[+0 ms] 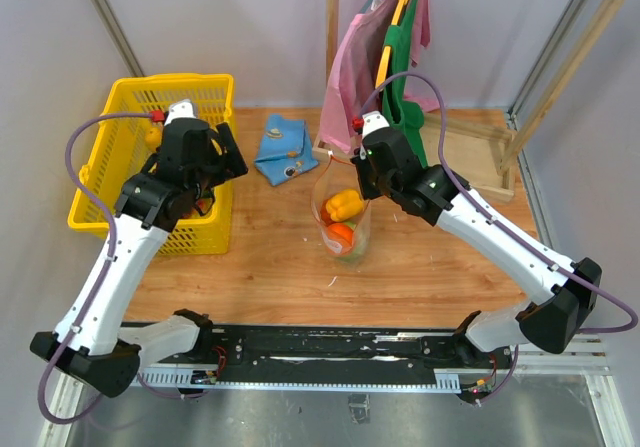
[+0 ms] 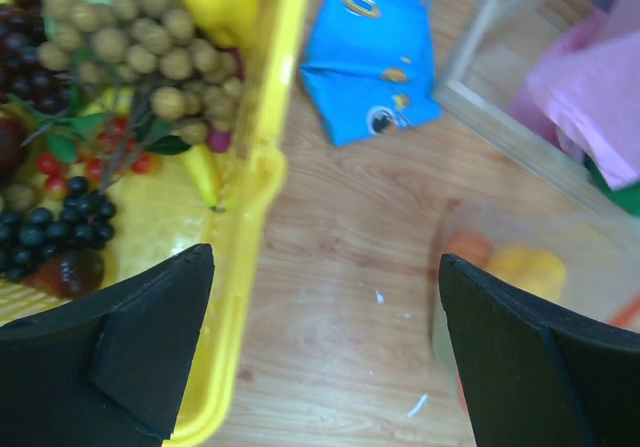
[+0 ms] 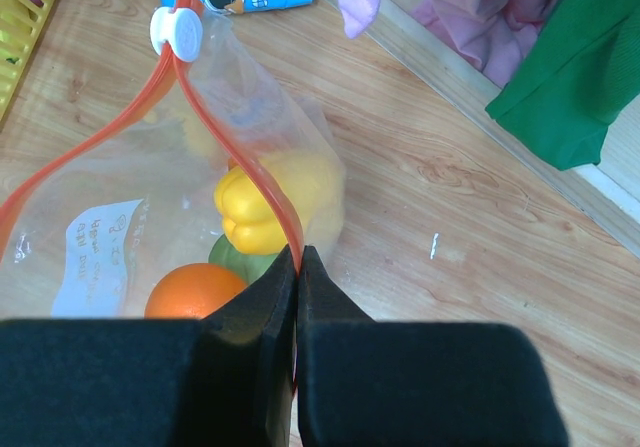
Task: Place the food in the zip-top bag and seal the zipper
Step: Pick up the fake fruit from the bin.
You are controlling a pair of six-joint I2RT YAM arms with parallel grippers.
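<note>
Yellow basket (image 1: 130, 92), blue cartoon-printed cloth (image 2: 375, 62), clear bag (image 3: 100, 187) with orange-red zipper (image 3: 215, 117), yellow pepper (image 3: 250, 217), orange fruit (image 3: 190, 292).

— Where does the top view sit?
— High behind the arm bases, facing down and forward over the whole table (image 1: 270, 267).
— And the wrist views?
— Both are close and face down. One looks past the left pincer (image 2: 325, 257), with the yellow basket (image 2: 265, 167) to its left. The other looks past the right pincer (image 3: 300, 252) into the zip-top bag (image 3: 100, 167). Both show that bag, and the blue cloth (image 2: 375, 57) ahead.
</note>
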